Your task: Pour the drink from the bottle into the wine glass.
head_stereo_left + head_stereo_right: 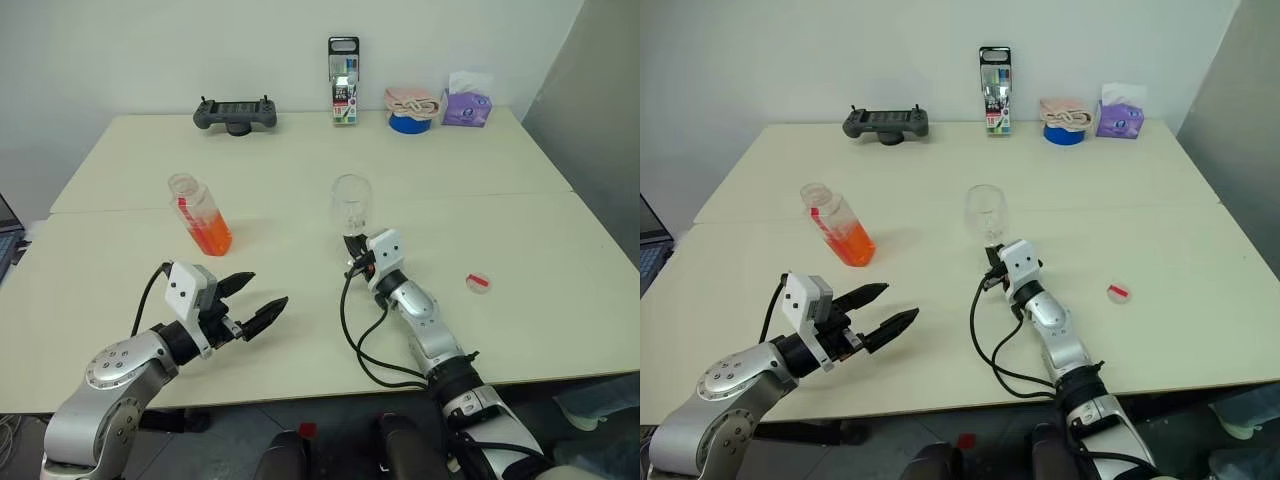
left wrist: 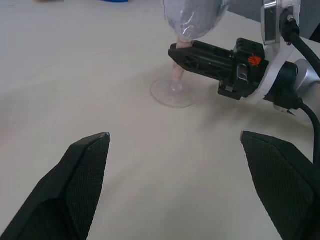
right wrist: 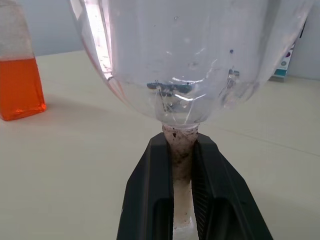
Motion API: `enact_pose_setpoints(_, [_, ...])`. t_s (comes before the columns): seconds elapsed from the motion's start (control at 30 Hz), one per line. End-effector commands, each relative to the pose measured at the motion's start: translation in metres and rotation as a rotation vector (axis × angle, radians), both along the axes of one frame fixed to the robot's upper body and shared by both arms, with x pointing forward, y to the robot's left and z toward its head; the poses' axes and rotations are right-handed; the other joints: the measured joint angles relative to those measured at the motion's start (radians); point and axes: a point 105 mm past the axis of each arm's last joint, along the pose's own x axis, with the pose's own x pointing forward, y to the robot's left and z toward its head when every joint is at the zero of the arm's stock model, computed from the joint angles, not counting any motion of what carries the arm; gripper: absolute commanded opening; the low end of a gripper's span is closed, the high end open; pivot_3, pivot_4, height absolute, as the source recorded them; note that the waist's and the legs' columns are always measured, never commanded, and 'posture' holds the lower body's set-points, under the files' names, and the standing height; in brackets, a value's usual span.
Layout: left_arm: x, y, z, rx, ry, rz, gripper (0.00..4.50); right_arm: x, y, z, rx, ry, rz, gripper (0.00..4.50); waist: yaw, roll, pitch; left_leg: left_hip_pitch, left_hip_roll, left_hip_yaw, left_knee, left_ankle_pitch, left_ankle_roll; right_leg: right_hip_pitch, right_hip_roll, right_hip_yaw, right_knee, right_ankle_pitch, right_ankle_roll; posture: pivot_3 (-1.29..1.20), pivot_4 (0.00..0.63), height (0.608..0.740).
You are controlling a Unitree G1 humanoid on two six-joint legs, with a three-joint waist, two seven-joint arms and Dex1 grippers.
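The right claw (image 1: 352,243) sits just right of the frame's centre, clamped on the stem of the glass (image 1: 351,203); in the right wrist view its two black fingers (image 3: 150,200) press the stem from both sides just under the bowl. The glass stands upright on the worktop (image 1: 520,230), its foot flat on the surface, and the bowl looks empty.

The bottle (image 1: 200,215) stands at centre left of the frame, well apart from the glass, uncapped, with the drink (image 1: 210,234) filling roughly its lower half. A small red-and-white cap (image 1: 479,283) lies on the worktop at the right, away from both.

The left claw (image 1: 252,303) hovers in the lower left of the frame, released, its fingers spread wide and grasping nothing, pointing toward the glass.

Along the far edge, at the top of the frame, sit a dark controller (image 1: 235,114), a marker pack (image 1: 343,80), a blue tape roll (image 1: 409,121) with a pink cloth on top, and a purple tissue pack (image 1: 467,105).
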Motion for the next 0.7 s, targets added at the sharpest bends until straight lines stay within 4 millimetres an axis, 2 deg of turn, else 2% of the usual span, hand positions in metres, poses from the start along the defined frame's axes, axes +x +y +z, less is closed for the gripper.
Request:
enact_pose_setpoints(0.03, [-0.007, -0.009, 0.013, 0.061, -0.088, -0.067, 4.44, -0.003, 0.006, 0.019, 0.037, -0.045, 0.022, 0.19, -0.001, 0.0, 0.0, 0.0, 0.0, 0.0, 0.0, 0.0, 0.0, 0.0, 0.0, 0.0, 0.0, 0.0, 0.0, 0.0, 0.15, 0.74])
enact_pose_setpoints(0.23, [-0.015, -0.01, 0.004, 0.127, -0.089, -0.105, 4.44, 0.0, 0.017, 0.016, 0.029, -0.023, 0.037, 0.19, -0.001, 0.0, 0.0, 0.0, 0.001, 0.0, -0.001, 0.0, 0.0, 0.0, 0.001, 0.0, 0.0, 0.0, 0.0, 0.0, 0.15, 0.74])
enact_pose_setpoints(0.4, [-0.016, -0.013, 0.001, 0.136, -0.098, -0.112, 4.44, -0.002, 0.028, 0.004, 0.004, 0.016, 0.083, 0.19, -0.001, 0.0, 0.0, 0.0, 0.0, 0.0, 0.0, 0.0, 0.0, 0.0, 0.001, 0.0, 0.0, 0.0, 0.0, 0.0, 0.15, 0.74])
enact_pose_setpoints(0.67, [-0.01, -0.011, 0.003, 0.145, -0.132, -0.095, 4.44, -0.003, 0.023, -0.008, -0.051, 0.052, 0.076, 0.19, -0.001, 0.0, 0.0, 0.001, 0.001, 0.0, 0.0, 0.0, 0.0, 0.0, 0.001, 0.0, 0.0, 0.0, 0.0, 0.0, 0.15, 0.74])
enact_pose_setpoints(0.7, [-0.009, -0.01, 0.003, 0.145, -0.131, -0.092, 4.44, -0.003, 0.022, -0.009, -0.051, 0.053, 0.078, 0.54, -0.001, 0.0, 0.0, 0.001, 0.001, 0.0, 0.0, 0.0, 0.0, 0.0, 0.001, 0.0, 0.0, 0.0, 0.0, 0.0, 0.15, 0.74])
